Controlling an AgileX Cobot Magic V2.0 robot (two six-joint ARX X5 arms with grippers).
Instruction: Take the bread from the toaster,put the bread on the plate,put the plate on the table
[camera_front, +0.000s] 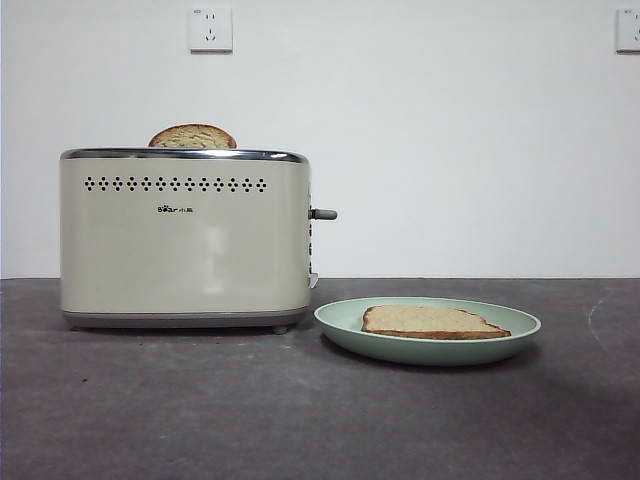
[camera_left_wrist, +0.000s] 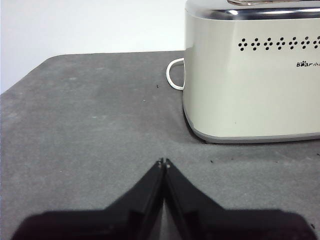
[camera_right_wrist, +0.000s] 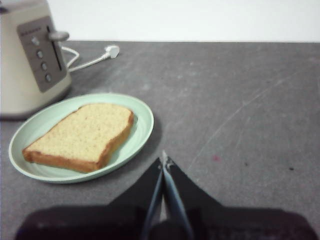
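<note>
**Task looks finished**

Bread (camera_front: 432, 321) lies flat on plate (camera_front: 345, 318), lower right of front view, plate on tabletop (camera_front: 200, 410) beside toaster (camera_front: 185, 240). Left hand (camera_left_wrist: 163, 162) and right hand (camera_right_wrist: 163, 161) closed, empty. Nothing left.

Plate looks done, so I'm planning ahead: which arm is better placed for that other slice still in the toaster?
Probably left. The left hand, shut, faces the toaster holding the slice. The right hand, shut, sits by the plate, beyond the toaster's lever end.
</note>
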